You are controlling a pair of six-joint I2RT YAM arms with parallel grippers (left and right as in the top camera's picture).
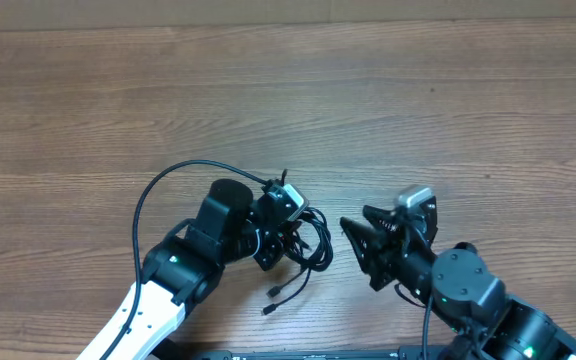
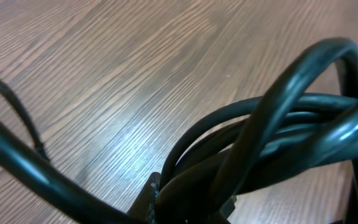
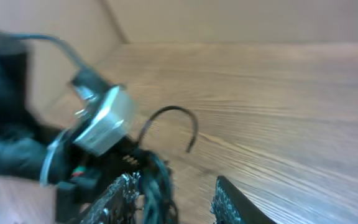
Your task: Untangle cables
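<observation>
The cables [image 1: 308, 250] are a tangled bundle of thin black cords at the table's front centre. Loose plug ends [image 1: 273, 293] trail toward the front edge. My left gripper [image 1: 290, 232] is shut on the bundle; in the left wrist view the looped cords [image 2: 272, 143] fill the frame right at the jaws. My right gripper [image 1: 353, 240] is open, just right of the bundle. In the right wrist view its fingers [image 3: 173, 202] stand apart, with part of the bundle [image 3: 157, 186] between them next to the left finger, and a cord end [image 3: 188, 134] arching above the table.
The wooden table [image 1: 368, 120] stretches away behind both arms. A thicker black robot wire [image 1: 153, 200] loops out from the left arm. The left wrist camera housing [image 3: 101, 124] sits close to my right gripper.
</observation>
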